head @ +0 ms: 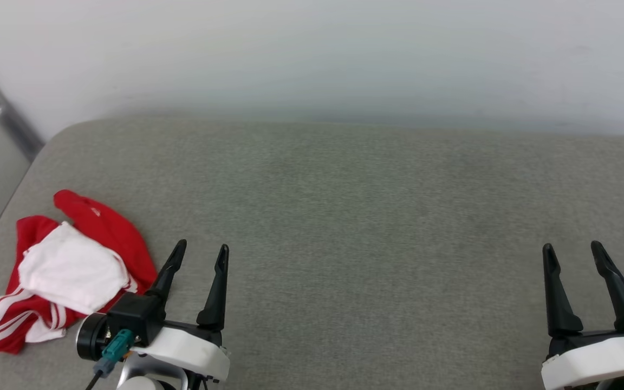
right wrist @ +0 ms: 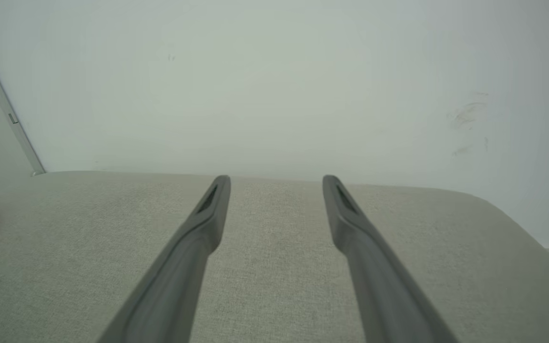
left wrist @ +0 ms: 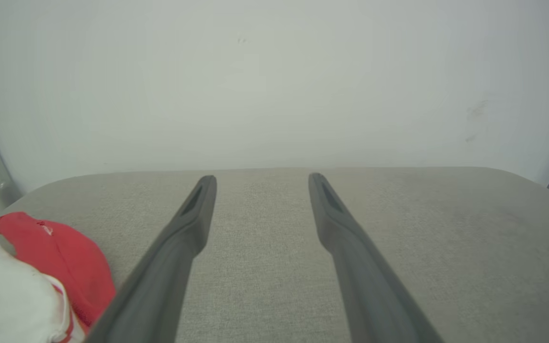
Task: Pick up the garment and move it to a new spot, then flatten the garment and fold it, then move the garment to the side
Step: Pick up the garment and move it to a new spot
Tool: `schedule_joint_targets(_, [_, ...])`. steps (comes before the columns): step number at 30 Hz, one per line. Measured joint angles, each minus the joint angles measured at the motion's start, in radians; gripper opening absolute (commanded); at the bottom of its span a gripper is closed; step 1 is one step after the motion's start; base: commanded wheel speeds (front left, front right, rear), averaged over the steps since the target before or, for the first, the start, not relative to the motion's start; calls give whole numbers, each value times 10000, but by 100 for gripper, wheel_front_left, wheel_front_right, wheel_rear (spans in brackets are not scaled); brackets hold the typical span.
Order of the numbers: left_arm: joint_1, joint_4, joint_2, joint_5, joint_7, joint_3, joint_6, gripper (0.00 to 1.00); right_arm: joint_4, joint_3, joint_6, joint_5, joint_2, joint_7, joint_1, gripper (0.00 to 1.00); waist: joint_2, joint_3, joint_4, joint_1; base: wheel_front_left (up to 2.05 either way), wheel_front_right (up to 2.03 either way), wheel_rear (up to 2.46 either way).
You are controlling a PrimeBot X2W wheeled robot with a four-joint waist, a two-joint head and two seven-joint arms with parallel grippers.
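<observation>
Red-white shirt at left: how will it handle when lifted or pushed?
Probably floppy: the shirt lies crumpled in soft folds, so it should droop from one pinch. Likely light, being thin cloth. Pushed, it may bunch rather than slide on the woven cushion.

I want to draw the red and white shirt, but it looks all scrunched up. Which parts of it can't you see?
Head view: the garment lies crumpled, so much of it is folded under itself; the base of the left tool covers its lower right edge.
Left wrist view: the left and bottom edges cut it off, and a finger hides a bit.
Right wrist view: a red scrap at the left edge; the rest is cut off.
</observation>
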Motion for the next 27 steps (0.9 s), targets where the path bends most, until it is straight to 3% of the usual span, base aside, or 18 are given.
schedule_joint_targets(27, [-182,-6,-224,196,0,1072,-2,100,-228,1112,2,-144,2,236,-486,100,0,265,3902,0,0,0,0])
